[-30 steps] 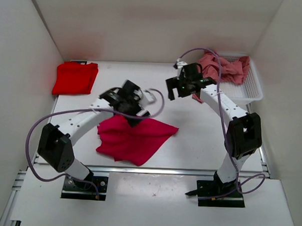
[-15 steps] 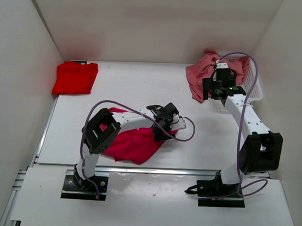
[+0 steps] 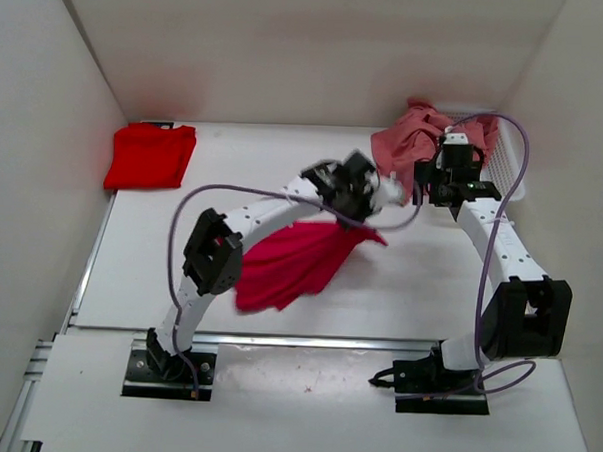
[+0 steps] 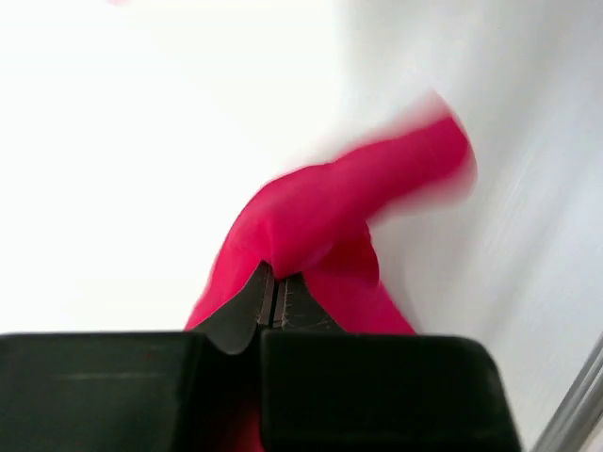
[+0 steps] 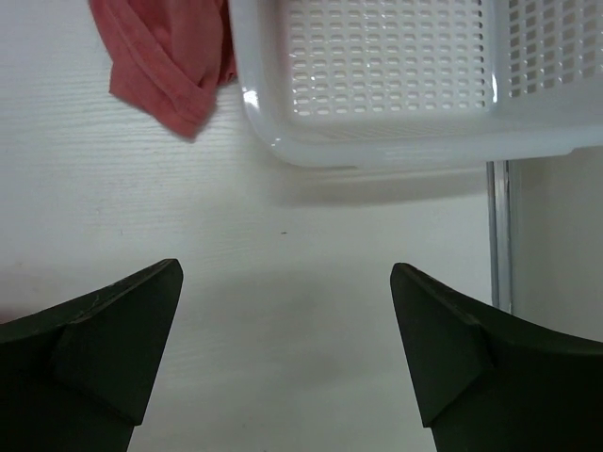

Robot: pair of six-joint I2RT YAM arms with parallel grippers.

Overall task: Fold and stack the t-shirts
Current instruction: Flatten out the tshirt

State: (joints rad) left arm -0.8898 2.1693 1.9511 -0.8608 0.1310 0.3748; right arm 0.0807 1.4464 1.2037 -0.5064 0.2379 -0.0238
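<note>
The crimson-magenta t-shirt (image 3: 298, 261) hangs stretched from my left gripper (image 3: 361, 186), which is shut on a pinch of its cloth and raised over the table's middle. In the left wrist view the closed fingertips (image 4: 275, 280) bite a fold of that shirt (image 4: 325, 217). The salmon pink t-shirt (image 3: 411, 136) lies crumpled, spilling out of the basket's left end; its corner (image 5: 170, 61) shows in the right wrist view. My right gripper (image 3: 449, 180) is open over bare table (image 5: 283, 282), just in front of the basket. The bright red t-shirt (image 3: 149, 156) lies folded at the back left.
A white mesh basket (image 3: 506, 173) stands at the back right corner; its rim (image 5: 377, 151) lies right ahead of the right fingers. White walls close in the table on three sides. A metal rail (image 3: 307, 338) runs along the near edge.
My left gripper has shut on the crimson shirt and swung up toward the back right, dragging the cloth off the table. The right gripper shifted slightly beside the basket.
</note>
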